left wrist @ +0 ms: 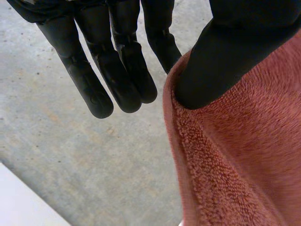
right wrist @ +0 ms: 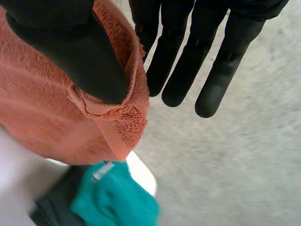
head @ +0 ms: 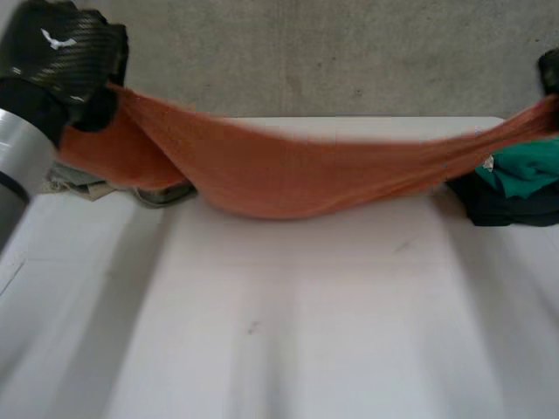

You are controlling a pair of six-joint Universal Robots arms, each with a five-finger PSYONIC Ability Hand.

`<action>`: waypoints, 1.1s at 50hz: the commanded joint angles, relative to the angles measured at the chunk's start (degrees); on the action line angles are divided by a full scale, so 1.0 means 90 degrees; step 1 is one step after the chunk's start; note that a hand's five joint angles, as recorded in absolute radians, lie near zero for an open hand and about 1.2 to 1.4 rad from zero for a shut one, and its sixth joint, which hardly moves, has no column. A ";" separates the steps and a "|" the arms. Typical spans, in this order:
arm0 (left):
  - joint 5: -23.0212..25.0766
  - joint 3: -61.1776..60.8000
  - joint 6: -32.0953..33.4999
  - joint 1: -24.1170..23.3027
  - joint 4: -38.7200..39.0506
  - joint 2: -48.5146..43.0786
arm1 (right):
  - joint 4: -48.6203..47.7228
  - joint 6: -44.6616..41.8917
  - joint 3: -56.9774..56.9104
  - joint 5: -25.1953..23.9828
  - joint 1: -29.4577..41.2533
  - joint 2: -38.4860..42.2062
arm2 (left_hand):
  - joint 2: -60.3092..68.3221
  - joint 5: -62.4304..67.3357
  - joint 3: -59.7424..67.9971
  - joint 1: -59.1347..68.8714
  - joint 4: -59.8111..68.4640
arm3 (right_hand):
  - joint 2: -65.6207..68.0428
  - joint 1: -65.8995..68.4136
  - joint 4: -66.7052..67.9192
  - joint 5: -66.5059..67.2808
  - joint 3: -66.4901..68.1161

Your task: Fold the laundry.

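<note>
Towel [head: 288, 175], orange and thick-piled, hangs stretched between the two hands above the far part of the white bench [head: 306, 340]. Its middle sags down to, or almost to, the bench top; I cannot tell whether it touches.

The left hand [head: 61, 52] is raised at the far left and holds one end of the towel. In the left wrist view the thumb [left wrist: 221, 61] presses down on the towel's edge, and the nearest of the straight fingers [left wrist: 160, 42] runs in behind that edge, so the cloth is pinched between them. The other fingers lie straight and clear of the cloth, over the grey floor [left wrist: 94, 155].

The right hand [head: 550, 70] is at the far right and holds the other end. In its wrist view the towel's hemmed corner wraps round the thumb [right wrist: 80, 56] and is nipped against the nearest finger, with the remaining fingers [right wrist: 188, 70] straight and free beside it.

A green cloth [head: 528, 170] lies on a dark cloth [head: 507, 209] at the bench's right edge, just under the towel's right end. A pale cloth [head: 79, 183] lies under its left end.
</note>
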 commanded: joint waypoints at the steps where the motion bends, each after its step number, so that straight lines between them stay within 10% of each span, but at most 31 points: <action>1: 0.0351 0.0513 0.0031 0.0512 -0.1813 -0.0031 | 0.1312 -0.1293 -0.0742 0.0070 -0.0143 -0.0133 | 0.1257 0.1556 0.1271 0.1544 0.1238 | 0.1463 0.1791 0.1271 0.1506 0.1310; 15: 0.0449 0.1790 0.1251 0.0376 -0.1504 -0.3585 | 0.0427 -0.1578 -0.1999 0.1573 0.1419 0.3331 | 0.1257 0.1556 0.1271 0.1544 0.1238 | 0.1463 0.1791 0.1271 0.1506 0.1310; 31: 0.0235 0.3601 0.1047 0.0298 0.3136 -0.3218 | -0.5484 -0.1333 -0.2959 0.1497 0.1517 0.3062 | 0.1257 0.1556 0.1271 0.1544 0.1238 | 0.1463 0.1791 0.1271 0.1506 0.1310; 55: 0.0302 -0.1401 0.0812 0.0406 0.2658 -0.3225 | -0.3083 -0.0533 0.0907 0.0861 0.1341 0.2905 | 0.1257 0.1556 0.1271 0.1544 0.1238 | 0.1463 0.1791 0.1271 0.1506 0.1310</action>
